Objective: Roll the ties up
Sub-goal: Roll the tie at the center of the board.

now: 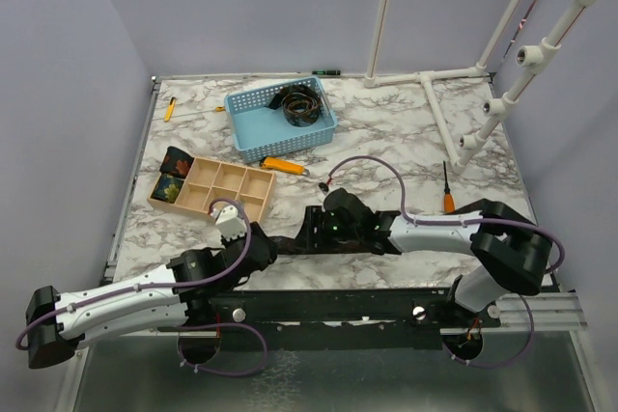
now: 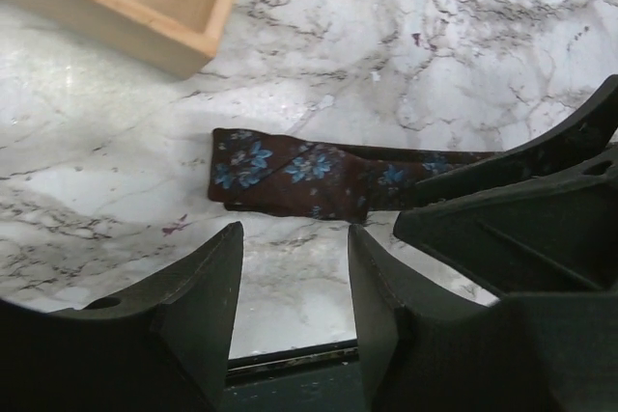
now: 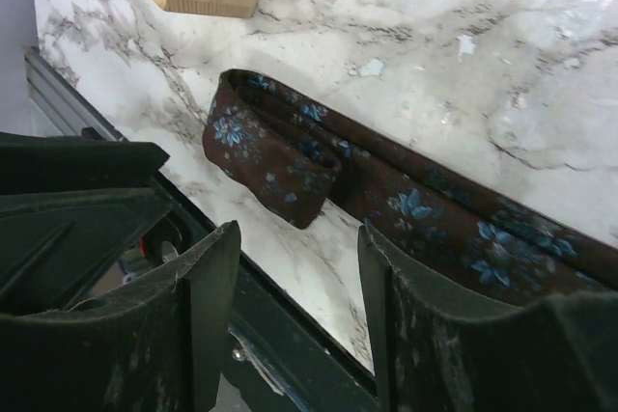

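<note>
One tie, dark brown with small blue flowers, lies flat along the table's front edge; its left end is folded over once. The same tie runs off to the right in the right wrist view and shows as a dark strip from above. My left gripper is open just short of the folded end, nothing between its fingers. My right gripper is open too, beside the fold and above the strip, holding nothing. In the top view the left gripper and right gripper face each other closely. Coiled ties lie in the blue basket.
A wooden compartment tray stands behind the left gripper, with rolled ties in its left cells. An orange knife, an orange-handled screwdriver and a white pipe rack lie farther back. The table's front edge runs right below the tie.
</note>
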Robot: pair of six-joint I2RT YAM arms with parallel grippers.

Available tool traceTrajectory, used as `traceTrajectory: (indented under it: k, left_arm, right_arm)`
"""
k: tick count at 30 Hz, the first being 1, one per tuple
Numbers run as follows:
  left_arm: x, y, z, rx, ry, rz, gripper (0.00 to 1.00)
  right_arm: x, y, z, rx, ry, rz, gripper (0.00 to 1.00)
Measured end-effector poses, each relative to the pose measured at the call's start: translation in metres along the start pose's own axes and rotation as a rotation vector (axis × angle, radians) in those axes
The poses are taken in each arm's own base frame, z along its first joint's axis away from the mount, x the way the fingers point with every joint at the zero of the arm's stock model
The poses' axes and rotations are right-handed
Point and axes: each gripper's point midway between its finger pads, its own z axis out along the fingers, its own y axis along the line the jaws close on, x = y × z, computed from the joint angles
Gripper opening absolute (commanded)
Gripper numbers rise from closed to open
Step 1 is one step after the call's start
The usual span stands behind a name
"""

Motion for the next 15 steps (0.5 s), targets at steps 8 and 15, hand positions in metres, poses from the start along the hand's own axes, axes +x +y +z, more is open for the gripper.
traceTrajectory:
  k: [8,15]
  left_arm:
    - [-0.003,0.021,-0.002,-0.011,-0.041,-0.085,0.47]
    - [-0.003,0.025,-0.001,-0.023,-0.050,-0.096,0.48]
  right_arm:
    - [0.004,0.009,0.028,-0.018,0.066,0.025,0.40]
    - [0.010,-0.003,0.039,0.012,0.087,-0.016,0.30]
